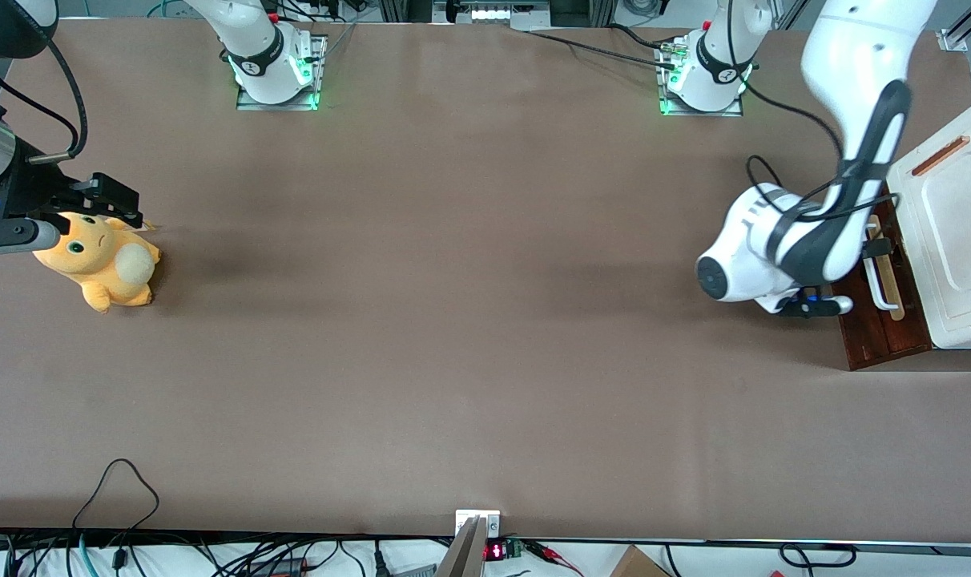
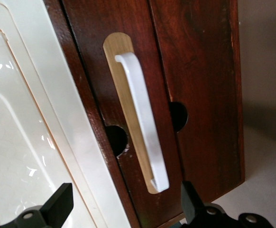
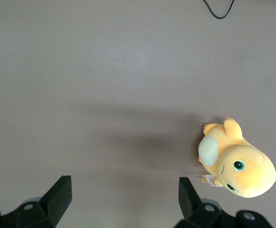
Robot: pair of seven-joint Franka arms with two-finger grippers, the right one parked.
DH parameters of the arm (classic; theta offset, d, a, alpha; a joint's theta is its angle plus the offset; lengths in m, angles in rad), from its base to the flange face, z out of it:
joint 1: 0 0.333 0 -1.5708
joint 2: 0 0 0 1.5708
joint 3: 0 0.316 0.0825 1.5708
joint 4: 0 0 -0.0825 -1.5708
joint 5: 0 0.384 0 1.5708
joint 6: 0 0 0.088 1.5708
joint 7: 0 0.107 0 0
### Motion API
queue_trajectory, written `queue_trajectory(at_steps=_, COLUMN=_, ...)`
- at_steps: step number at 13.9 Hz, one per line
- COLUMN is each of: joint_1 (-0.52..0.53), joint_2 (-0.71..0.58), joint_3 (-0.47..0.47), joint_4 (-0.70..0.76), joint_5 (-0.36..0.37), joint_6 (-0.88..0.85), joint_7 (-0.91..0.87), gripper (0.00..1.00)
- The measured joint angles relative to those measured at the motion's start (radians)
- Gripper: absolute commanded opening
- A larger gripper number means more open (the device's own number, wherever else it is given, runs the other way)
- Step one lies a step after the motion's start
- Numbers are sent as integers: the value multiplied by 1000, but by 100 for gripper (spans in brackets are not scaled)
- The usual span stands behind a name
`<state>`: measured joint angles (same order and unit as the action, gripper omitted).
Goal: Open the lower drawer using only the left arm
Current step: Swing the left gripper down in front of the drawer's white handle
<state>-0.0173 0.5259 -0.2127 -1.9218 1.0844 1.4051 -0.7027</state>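
A broad brown table (image 1: 453, 320) fills the front view, its surface matte and plain. At the frame's left edge lies an orange plush toy (image 1: 101, 260) on its side. At the right edge stands a white cabinet (image 1: 954, 240), with the lower drawer (image 1: 886, 320) at its base, dark wood against the brown. Two arm bases (image 1: 277, 68) are bolted along the upper edge. The left arm's gripper (image 1: 876, 248) points sideways at the drawer's front, fingers (image 2: 57, 204) spread.

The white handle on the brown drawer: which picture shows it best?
The left wrist view: the handle is at its middle, ahead of the open gripper. In the front view the handle is small and partly covered by the left arm. The right wrist view does not show it.
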Motion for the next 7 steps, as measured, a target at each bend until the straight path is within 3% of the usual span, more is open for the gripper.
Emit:
queue_trajectory(at_steps=5, joint_1=-14, joint_2=74, joint_3=5, joint_4=-1, joint_5=26, joint_6=-31, joint_7=-70, gripper=100)
queue_trajectory(at_steps=7, joint_1=-13, joint_2=100, joint_3=8, joint_4=-2, joint_5=80, joint_6=-71, joint_7=-97, gripper=100)
